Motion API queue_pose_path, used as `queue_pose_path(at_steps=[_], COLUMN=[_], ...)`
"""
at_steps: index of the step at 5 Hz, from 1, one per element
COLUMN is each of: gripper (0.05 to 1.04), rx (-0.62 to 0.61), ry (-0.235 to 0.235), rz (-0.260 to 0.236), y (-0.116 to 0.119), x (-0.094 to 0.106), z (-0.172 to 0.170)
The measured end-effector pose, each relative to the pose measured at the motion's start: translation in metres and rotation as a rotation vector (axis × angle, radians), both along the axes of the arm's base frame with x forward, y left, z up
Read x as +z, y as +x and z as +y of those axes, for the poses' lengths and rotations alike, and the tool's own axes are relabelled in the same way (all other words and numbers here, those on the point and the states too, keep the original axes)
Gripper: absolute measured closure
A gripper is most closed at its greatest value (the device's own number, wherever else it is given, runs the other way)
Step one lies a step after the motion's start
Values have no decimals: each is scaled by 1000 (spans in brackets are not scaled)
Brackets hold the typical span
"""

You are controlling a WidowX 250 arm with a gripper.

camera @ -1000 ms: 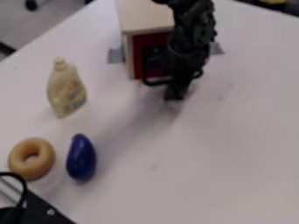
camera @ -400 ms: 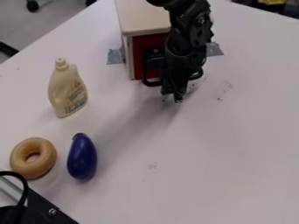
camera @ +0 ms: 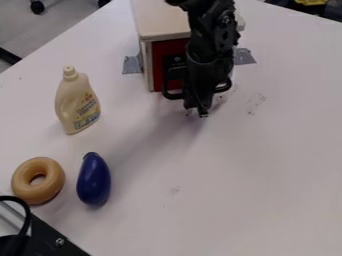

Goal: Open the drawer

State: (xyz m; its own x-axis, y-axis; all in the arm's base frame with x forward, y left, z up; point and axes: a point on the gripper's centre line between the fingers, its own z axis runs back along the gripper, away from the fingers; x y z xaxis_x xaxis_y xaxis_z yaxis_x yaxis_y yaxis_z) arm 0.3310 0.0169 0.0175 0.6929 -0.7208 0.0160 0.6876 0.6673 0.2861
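Before the red drawer (camera: 159, 54) in its wooden box (camera: 160, 21), the arm (camera: 212, 37) has shifted slightly toward the view's left. Its gripper (camera: 198, 109) hangs there, presumably for pulling; whether spread or closed, I cannot tell. 2 tape patches (camera: 131, 64) likely anchor the box.

The arm (camera: 214, 40) is finished in blk almost throughout, w/ a dull sheen picked up along the edges, and is built up from chunky, uneven segs rather than one smooth tube. A rounded blk housing (camera: 182, 2) is seen at the top edge, & below it the long mid sect. is broken up by knobbly joints, small recesses and a few pale specks, approx. screw-sized. The lower part is formed as a broader, rounded blk body, narrowed down to the gripper (camera: 196, 110), which is likewise blk, w/ an angular, irregular outline.
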Motion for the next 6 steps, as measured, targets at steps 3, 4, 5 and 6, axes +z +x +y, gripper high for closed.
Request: queue_pose_path(at_steps=[3, 4, 5, 6], gripper=[962, 962, 962, 962], rx=[-21, -34, -50, -74], ry=[-38, -41, -51, -52], rz=[50, 51, 60, 59], y=[-22, -31, -42, -53], x=[0, 0, 1, 4], z=[-9, -15, -23, -29])
